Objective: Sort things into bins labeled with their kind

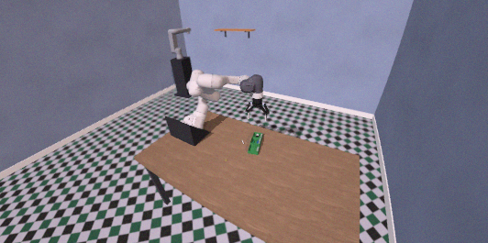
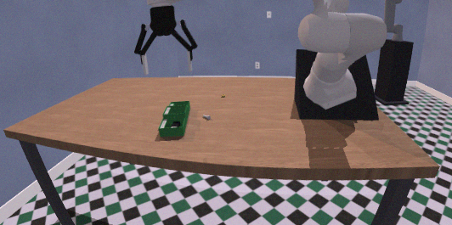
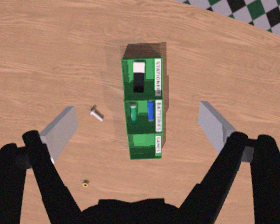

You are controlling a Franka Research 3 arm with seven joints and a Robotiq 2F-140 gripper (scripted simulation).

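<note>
A row of small green bins lies on the wooden table; it also shows in the top view and the exterior view. In the wrist view one bin holds a dark thing, another a blue thing. White labels run along one side; two read STATIONERY and BATTERIES. A small grey thing lies beside the bins, also in the exterior view. A tiny yellow thing lies farther off, also in the exterior view. My gripper hangs open and empty high above the table, over the bins.
The arm's black base block stands at one end of the table. A black pedestal with a grey post stands on the floor behind it.
</note>
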